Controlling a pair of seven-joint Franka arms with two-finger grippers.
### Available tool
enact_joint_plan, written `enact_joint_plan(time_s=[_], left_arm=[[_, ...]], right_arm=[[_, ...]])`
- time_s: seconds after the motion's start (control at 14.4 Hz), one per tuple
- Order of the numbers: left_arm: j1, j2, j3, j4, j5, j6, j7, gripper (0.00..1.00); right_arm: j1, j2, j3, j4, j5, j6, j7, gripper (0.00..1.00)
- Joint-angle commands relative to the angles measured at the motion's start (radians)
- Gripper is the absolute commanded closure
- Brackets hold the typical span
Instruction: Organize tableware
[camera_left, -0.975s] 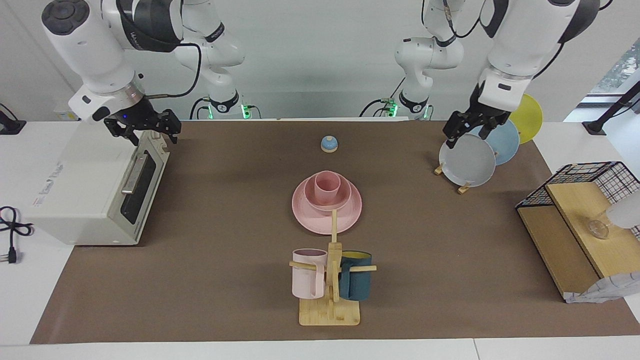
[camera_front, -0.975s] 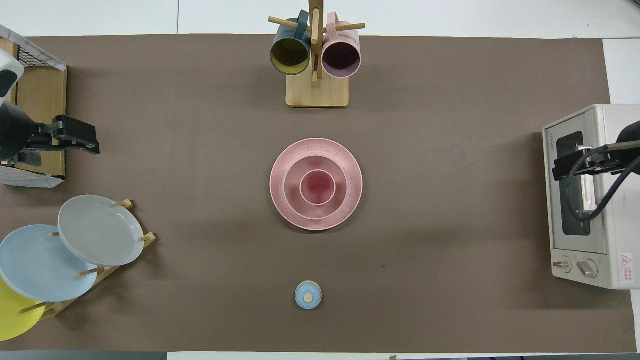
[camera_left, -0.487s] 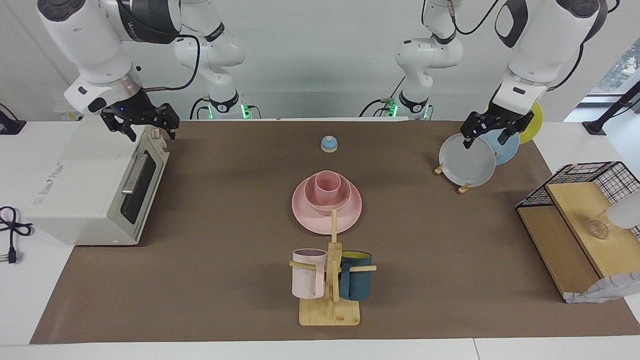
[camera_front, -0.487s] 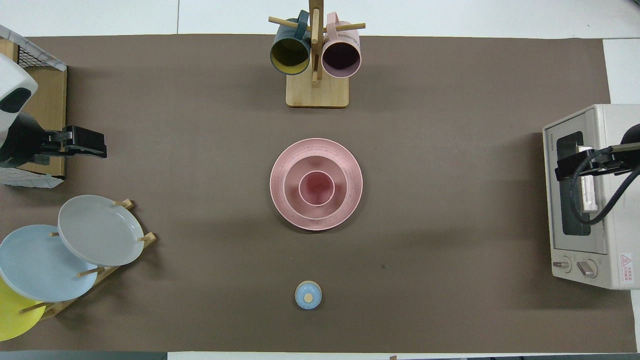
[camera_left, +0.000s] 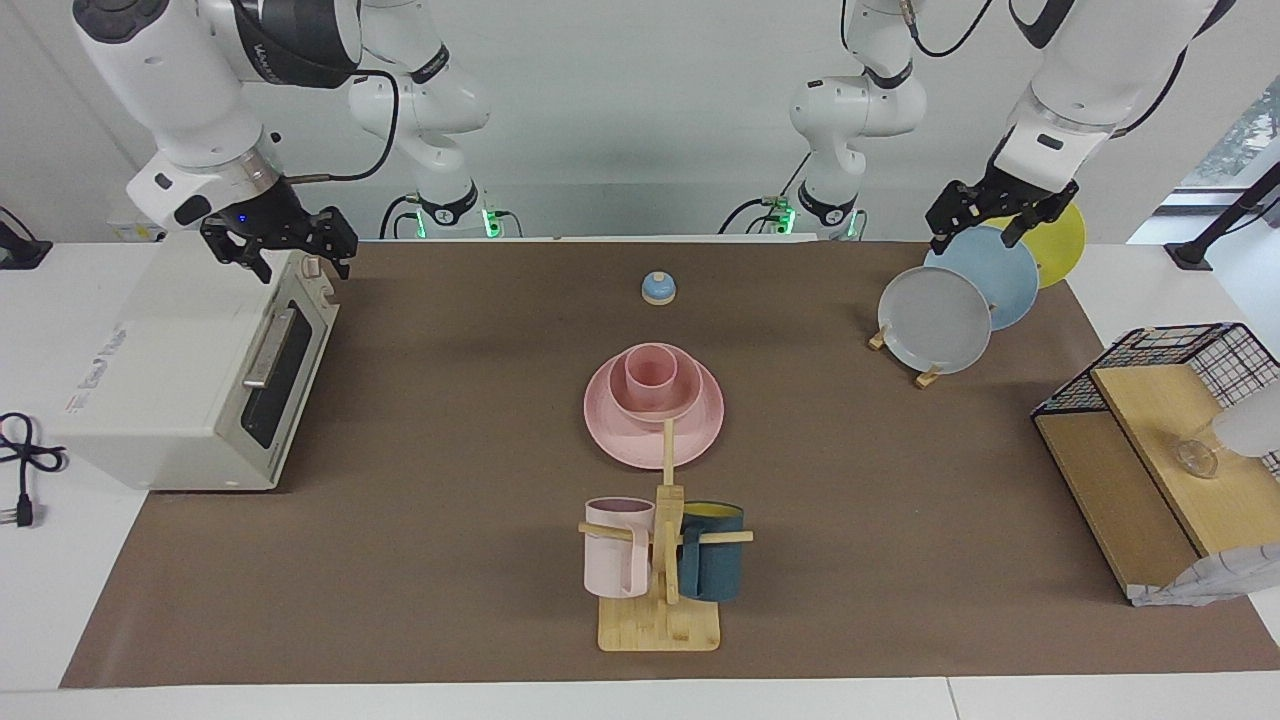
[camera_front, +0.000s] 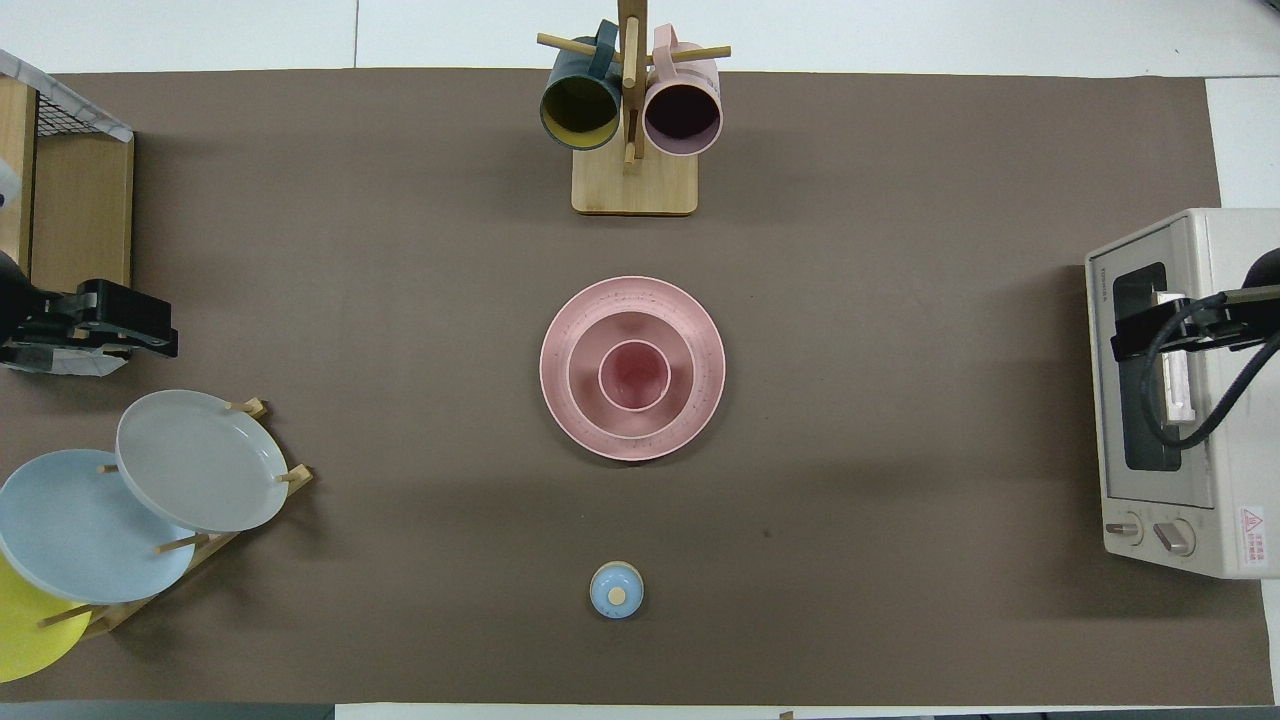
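The matte pink set stands stacked mid-table: the cup (camera_left: 651, 375) sits upright in the bowl (camera_left: 655, 410), which sits on the plate (camera_left: 620, 440). From above they show nested: cup (camera_front: 634, 375), bowl (camera_front: 585, 385), plate (camera_front: 560, 370). My left gripper (camera_left: 988, 225) is open and empty, raised beside the plate rack; it also shows in the overhead view (camera_front: 140, 325). My right gripper (camera_left: 290, 255) is open and empty over the toaster oven's top front edge, and also shows from above (camera_front: 1130, 340). Both are well apart from the pink set.
A wooden mug rack (camera_left: 658, 625) holds a pale pink mug (camera_left: 615, 550) and a dark teal mug (camera_left: 712, 565), farther from the robots than the pink set. A plate rack carries grey (camera_left: 933, 320), blue (camera_left: 995, 270) and yellow (camera_left: 1062, 235) plates. A toaster oven (camera_left: 190, 380), a small blue bell (camera_left: 658, 288) and a wire shelf (camera_left: 1150, 440) also stand here.
My left gripper shifted slightly and now hangs beside the plate rack. My right gripper lifted slightly over the oven. The pink set has not moved.
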Motion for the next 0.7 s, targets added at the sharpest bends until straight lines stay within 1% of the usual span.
enact_joint_plan(time_s=[0.0,0.28,0.49,0.63], left_arm=[[0.004,-0.043,0.000,-0.057,-0.001,-0.007,0.017,0.00],[0.025,-0.048,-0.008,-0.075,-0.010,0.053,0.012,0.00],[0.029,-0.045,-0.008,-0.067,-0.025,0.056,0.021,0.00],[0.052,-0.042,-0.014,-0.063,-0.033,0.056,0.024,0.00]], right_arm=[[-0.020,-0.012,0.008,-0.007,0.031,-0.009,-0.019,0.00],[-0.020,-0.010,0.008,-0.009,0.031,-0.009,-0.019,0.00],[-0.020,-0.010,0.008,-0.009,0.031,-0.009,-0.019,0.00],[-0.020,-0.012,0.007,-0.007,0.031,-0.009,-0.019,0.00]])
